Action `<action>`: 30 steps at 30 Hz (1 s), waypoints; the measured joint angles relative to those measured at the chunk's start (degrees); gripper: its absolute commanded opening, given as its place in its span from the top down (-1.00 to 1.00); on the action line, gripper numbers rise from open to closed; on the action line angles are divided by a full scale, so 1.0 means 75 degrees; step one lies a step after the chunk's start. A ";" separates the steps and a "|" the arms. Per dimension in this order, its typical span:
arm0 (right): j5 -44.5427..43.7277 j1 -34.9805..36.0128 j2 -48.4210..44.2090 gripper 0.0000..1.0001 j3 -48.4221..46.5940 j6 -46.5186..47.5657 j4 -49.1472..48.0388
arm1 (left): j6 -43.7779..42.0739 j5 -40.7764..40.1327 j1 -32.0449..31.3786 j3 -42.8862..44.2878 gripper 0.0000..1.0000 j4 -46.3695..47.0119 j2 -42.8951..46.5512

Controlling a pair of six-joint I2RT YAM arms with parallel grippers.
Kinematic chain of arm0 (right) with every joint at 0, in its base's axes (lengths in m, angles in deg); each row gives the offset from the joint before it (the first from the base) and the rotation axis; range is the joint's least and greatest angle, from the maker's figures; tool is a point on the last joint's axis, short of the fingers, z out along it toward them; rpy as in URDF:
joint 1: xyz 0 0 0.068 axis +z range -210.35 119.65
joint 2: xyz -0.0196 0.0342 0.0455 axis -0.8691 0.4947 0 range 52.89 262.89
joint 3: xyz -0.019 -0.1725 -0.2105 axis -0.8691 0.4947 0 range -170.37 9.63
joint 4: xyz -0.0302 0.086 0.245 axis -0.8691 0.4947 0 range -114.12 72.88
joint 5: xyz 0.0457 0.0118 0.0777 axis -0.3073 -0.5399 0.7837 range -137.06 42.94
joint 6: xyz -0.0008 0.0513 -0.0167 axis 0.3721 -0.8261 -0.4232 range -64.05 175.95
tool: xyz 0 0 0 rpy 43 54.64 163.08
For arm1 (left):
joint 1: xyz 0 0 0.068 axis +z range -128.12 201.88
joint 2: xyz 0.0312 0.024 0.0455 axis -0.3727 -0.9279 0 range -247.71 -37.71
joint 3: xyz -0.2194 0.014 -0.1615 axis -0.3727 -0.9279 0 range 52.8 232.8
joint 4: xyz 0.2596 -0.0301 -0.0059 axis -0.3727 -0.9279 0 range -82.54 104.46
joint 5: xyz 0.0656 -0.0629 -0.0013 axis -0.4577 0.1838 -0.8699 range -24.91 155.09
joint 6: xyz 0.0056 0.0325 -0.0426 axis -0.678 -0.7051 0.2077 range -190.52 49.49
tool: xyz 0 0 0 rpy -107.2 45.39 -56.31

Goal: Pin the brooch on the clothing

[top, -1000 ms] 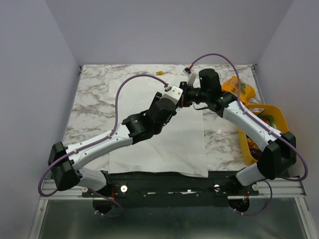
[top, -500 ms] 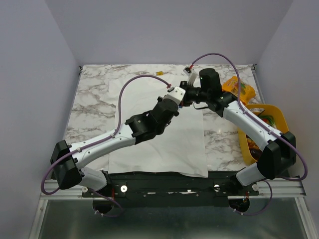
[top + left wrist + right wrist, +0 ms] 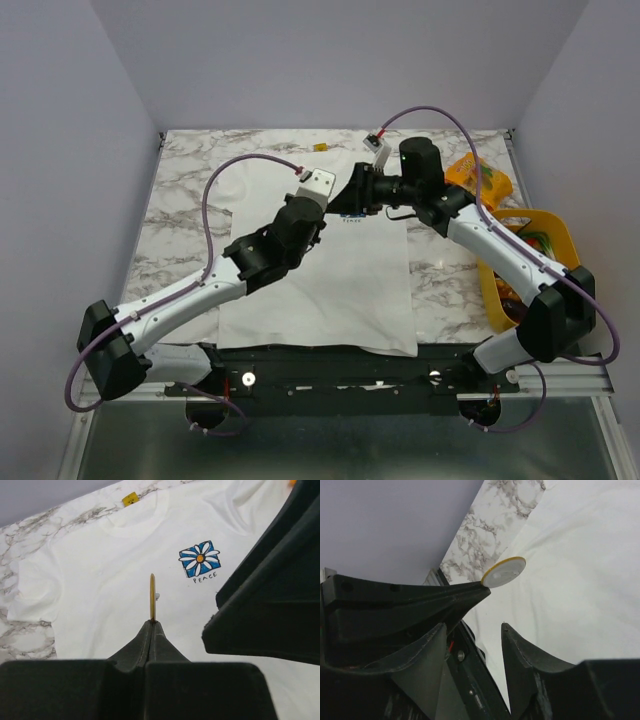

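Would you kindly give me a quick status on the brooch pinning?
Left gripper shut on the brooch, held above the T-shirt. Right gripper open, close alongside. Nothing between brooch and T-shirt.

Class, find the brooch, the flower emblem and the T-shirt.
brooch [image 3: 152, 597], left wrist view, gold rim seen edge-on
flower emblem [image 3: 200, 558], left wrist view, yellow centre
T-shirt [image 3: 100, 580], left wrist view, plain chest fabric

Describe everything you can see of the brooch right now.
The brooch is a small, thin round disc with a gold-yellow rim and a pale flat face, metal by its look. The left wrist view shows it edge-on, a slim upright gold sliver. The left pincer is shut on one edge and holds it over the white T-shirt, near the flower emblem; no contact with the cloth shows. The right pincer stands open, apart from it.
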State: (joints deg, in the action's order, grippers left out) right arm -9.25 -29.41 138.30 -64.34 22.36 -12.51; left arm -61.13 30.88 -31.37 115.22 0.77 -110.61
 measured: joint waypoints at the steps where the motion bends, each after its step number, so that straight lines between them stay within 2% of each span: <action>1: 0.0032 0.0015 -0.0015 -0.25 0.0000 -0.0003 -0.0003 | 0.0052 0.0050 0.0076 -0.0128 1.00 0.0052 0.0166; 6: 0.0090 0.0026 -0.0160 -0.35 0.0003 0.0073 -0.0003 | 0.0364 0.0627 0.0283 -0.0752 1.00 0.0338 0.1075; 14: 0.0157 0.0023 -0.0991 -0.64 0.0420 0.0901 -0.0245 | 0.0790 0.1853 0.0618 -0.1562 1.00 0.0702 0.2838; 18: 0.0533 0.0026 -0.1323 -0.65 0.0764 0.1084 -0.0930 | 0.0941 0.2684 0.0685 -0.1504 1.00 0.0793 0.3413; 24: 0.1378 0.0026 -0.1384 -0.64 0.1105 0.1078 -0.2098 | 0.1020 0.3949 0.0691 -0.1093 1.00 0.0679 0.3383; 30: 0.1926 0.0023 -0.1387 -0.50 0.1282 0.0933 -0.3095 | 0.1023 0.4855 0.0691 -0.0976 1.00 0.0481 0.3299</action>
State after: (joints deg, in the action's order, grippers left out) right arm 5.19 -29.24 127.89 -54.72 29.36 -35.72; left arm -53.46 67.29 -26.19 107.89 4.37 -85.87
